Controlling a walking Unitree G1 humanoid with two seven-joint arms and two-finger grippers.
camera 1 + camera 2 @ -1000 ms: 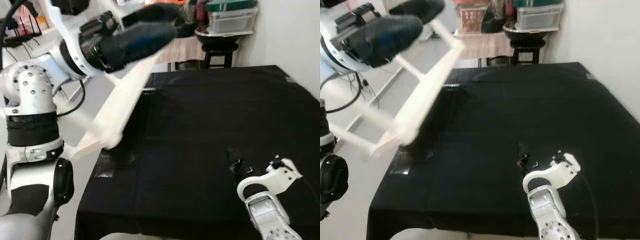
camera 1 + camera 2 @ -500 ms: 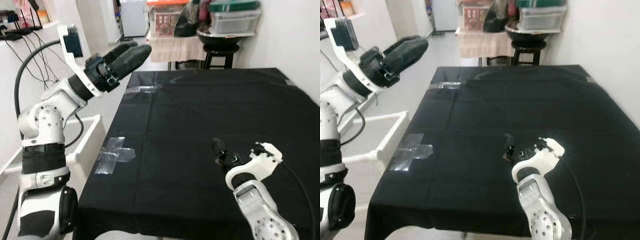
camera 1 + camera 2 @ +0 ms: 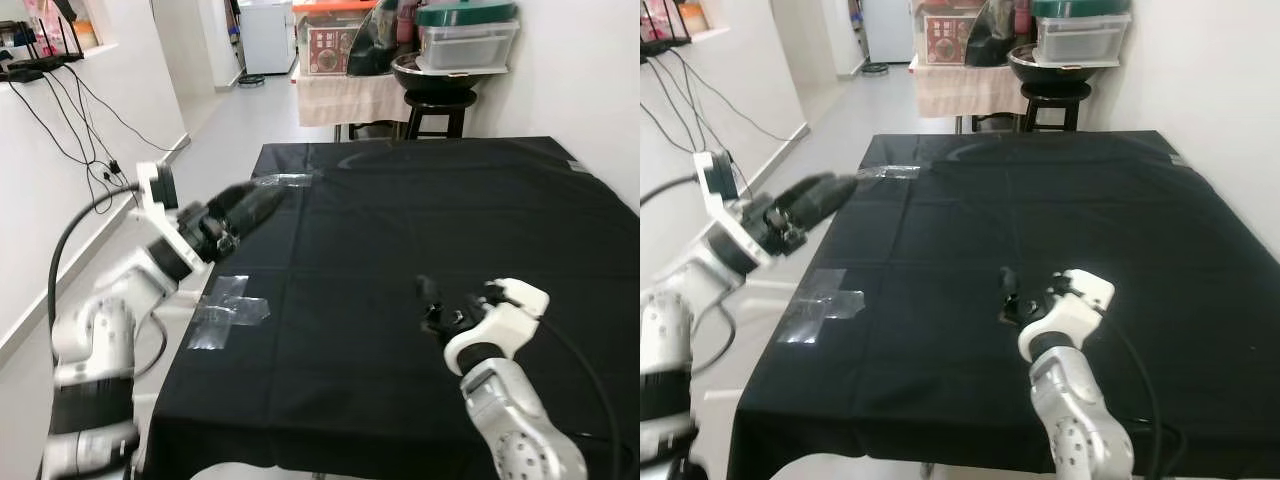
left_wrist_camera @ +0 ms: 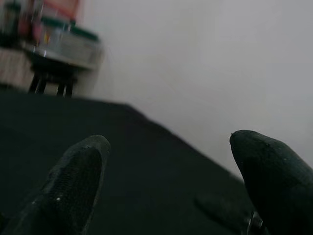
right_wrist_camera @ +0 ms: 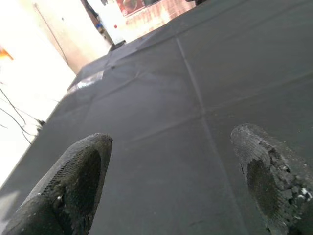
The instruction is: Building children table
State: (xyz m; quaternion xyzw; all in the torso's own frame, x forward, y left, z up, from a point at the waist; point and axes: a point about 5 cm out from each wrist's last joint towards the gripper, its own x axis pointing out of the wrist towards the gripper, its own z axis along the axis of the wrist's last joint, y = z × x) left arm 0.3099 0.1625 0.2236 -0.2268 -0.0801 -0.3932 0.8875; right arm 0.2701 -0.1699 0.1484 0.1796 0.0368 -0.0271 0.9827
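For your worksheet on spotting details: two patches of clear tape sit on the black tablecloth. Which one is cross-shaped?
The near patch, by the cloth's left edge, forms a cross; the far-corner one is a plain strip.

The desk [image 3: 420,230] is cut off at the right edge. Far stool [image 3: 437,108] contents are a dark bowl and a clear box with a green lid. The left wrist view is blurred.
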